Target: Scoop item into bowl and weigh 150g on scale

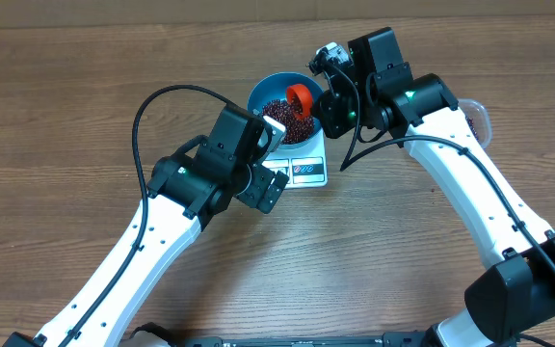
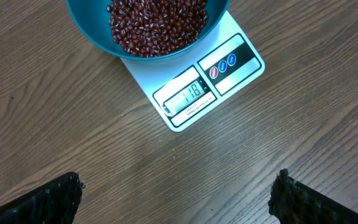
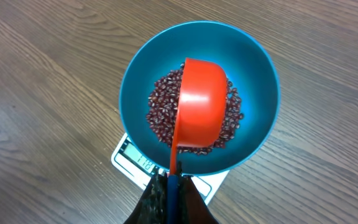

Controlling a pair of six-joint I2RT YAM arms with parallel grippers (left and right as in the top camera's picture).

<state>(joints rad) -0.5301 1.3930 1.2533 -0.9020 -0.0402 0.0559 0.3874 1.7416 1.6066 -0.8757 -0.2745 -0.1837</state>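
Right up against my right wrist cam is the right gripper (image 3: 169, 194), jaws clamped tight on the thin handle of the orange scoop (image 3: 201, 106), which is tipped on its side over the middle of the blue bowl (image 3: 260, 68). The beans (image 3: 159, 106) sit in a heap at the bottom of the bowl. The bowl sits on the white scale (image 2: 236, 37) and hangs over its edges a bit. The left gripper (image 2: 179, 202) is spread wide with nothing in it, hovering over bare table just in front of the scale. From its cam the display (image 2: 189, 94) looks like 118, so I'd say we're short of 150 and need a partial scoop more. That's where I'm nervous: a full scoop dumped in one go would likely overshoot, and fishing beans back out is fiddly. Also, if the scoop's lip catches the bowl rim on the way out, it could shove the bowl off-centre or tip it, since nothing's bracing it. And a scoop resting on the heap would throw off the reading.
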